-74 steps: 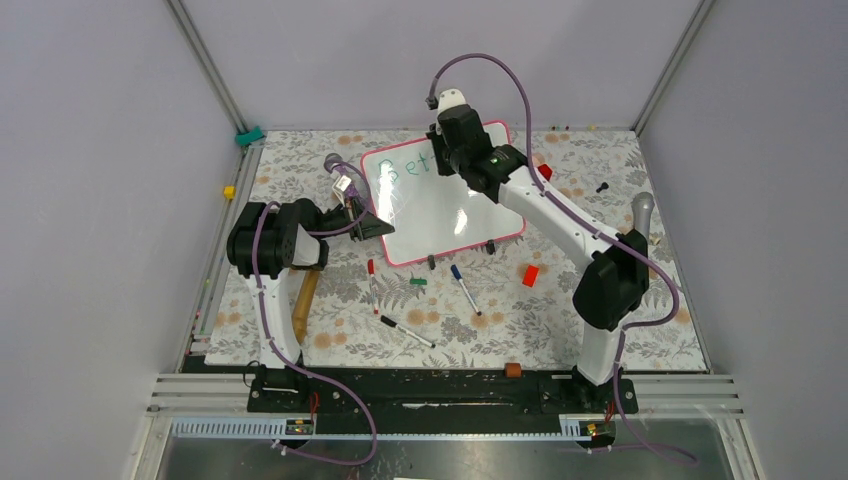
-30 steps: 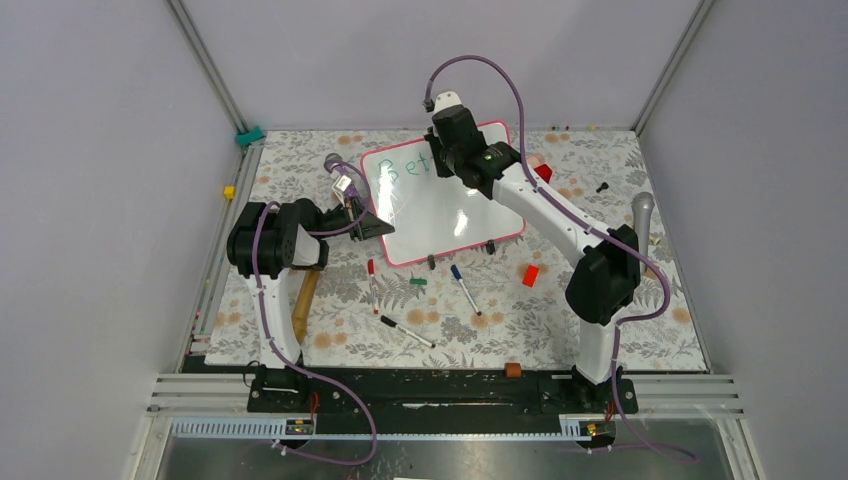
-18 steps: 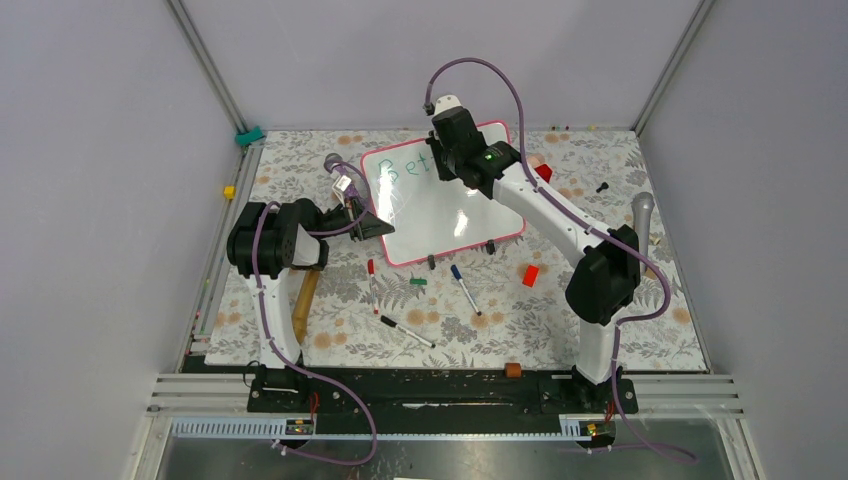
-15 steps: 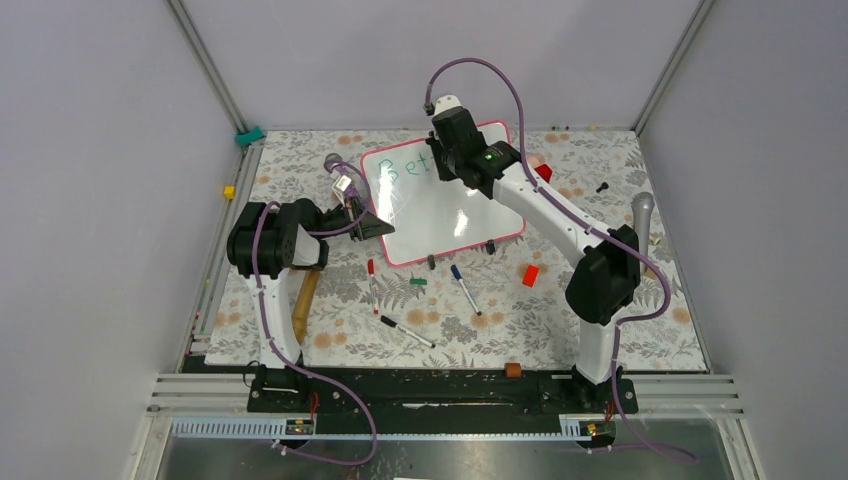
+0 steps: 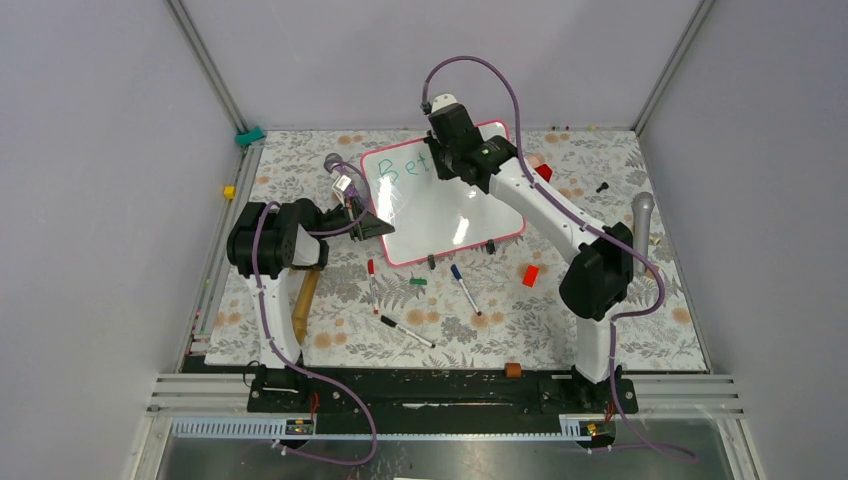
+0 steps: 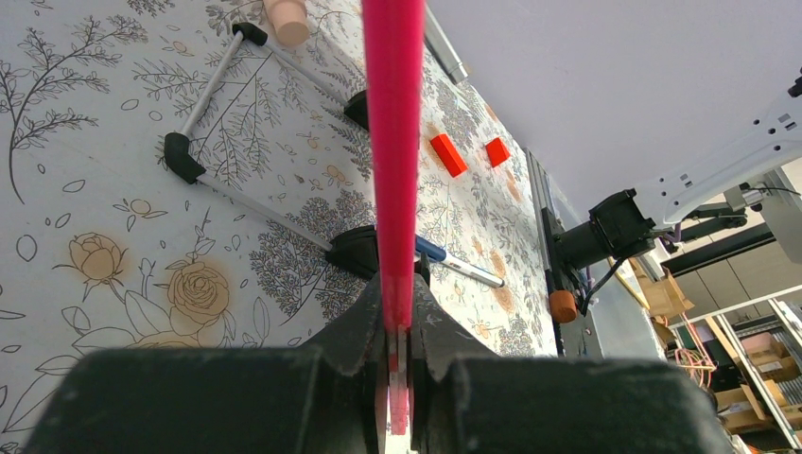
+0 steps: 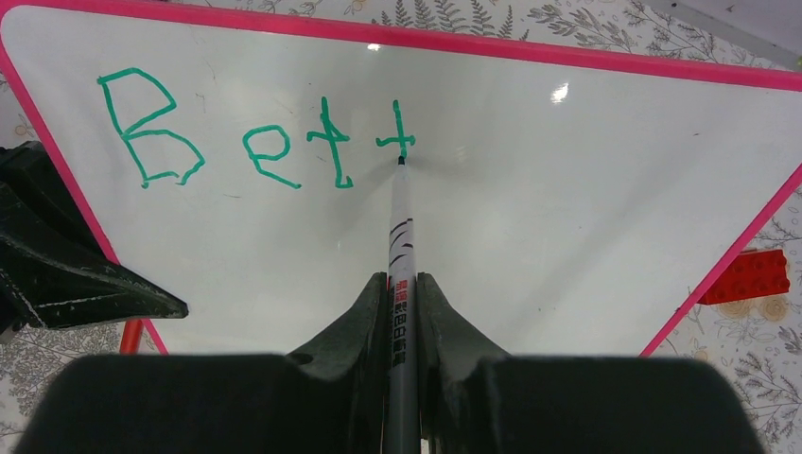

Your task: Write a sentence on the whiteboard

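Covering the work area, the floral table (image 5: 640,300) carries the whiteboard (image 5: 440,215) at its far middle, raised on small black feet. Left tool (image 6: 397,293) is closed narrow on the board's pink frame at its left edge. Right tool (image 7: 402,284) is clamped on a marker (image 7: 398,222), tip touching the board at the foot of the second "t". The sentence (image 7: 331,140) reads "Bett" in green, upper left of the board. Loose markers (image 5: 464,288) and a red block (image 5: 530,275) lie on the table nearer the arm bases
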`<state>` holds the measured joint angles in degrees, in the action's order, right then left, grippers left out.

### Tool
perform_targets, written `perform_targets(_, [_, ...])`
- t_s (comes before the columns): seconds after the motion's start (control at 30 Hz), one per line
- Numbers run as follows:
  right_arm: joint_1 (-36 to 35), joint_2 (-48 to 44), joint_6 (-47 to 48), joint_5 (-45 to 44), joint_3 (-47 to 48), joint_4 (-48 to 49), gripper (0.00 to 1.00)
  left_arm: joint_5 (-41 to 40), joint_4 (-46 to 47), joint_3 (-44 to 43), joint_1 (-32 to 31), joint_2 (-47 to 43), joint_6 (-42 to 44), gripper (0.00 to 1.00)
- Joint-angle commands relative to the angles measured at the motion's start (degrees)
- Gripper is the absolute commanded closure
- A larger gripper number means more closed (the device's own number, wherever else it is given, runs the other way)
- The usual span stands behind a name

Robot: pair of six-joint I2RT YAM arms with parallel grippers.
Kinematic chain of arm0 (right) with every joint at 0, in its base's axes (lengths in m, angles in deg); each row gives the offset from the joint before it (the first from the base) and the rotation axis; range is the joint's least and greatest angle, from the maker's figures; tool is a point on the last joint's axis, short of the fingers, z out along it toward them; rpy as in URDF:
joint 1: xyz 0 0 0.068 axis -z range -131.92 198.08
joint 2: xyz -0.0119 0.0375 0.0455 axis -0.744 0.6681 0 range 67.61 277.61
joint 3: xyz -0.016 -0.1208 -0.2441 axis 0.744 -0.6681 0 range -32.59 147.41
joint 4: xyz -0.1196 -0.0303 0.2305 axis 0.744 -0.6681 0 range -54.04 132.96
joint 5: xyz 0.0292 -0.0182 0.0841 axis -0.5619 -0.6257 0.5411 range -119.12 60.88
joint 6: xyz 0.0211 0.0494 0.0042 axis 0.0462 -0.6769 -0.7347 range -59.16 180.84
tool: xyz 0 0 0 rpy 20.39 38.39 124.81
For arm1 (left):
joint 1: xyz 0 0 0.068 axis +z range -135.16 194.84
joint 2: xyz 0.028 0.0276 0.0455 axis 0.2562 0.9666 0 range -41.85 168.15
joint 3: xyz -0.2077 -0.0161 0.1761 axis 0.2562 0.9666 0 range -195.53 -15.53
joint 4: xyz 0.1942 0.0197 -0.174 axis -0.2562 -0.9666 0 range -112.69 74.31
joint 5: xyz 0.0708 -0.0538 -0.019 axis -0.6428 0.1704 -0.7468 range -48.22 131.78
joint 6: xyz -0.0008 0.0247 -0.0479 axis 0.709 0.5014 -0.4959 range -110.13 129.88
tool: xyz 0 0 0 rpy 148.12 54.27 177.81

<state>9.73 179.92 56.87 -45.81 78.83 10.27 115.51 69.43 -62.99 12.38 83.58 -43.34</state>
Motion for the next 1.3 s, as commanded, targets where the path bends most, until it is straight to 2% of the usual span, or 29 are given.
perform_targets(0.0, [0.1,1.5,0.1,1.0,2.7,-3.0,1.00,0.8,-1.1,0.8,-1.0,1.0,-0.1,1.00])
perform_targets(0.63, [0.0,1.8,1.1,0.0,4.0,-5.3,1.00,0.7,-1.1,0.7,-0.9,1.0,-0.2,1.00])
perform_targets(1.27, [0.1,1.6,1.2,-3.5,4.1,-3.4,1.00,0.6,-1.0,0.7,-0.8,1.0,-0.2,1.00])
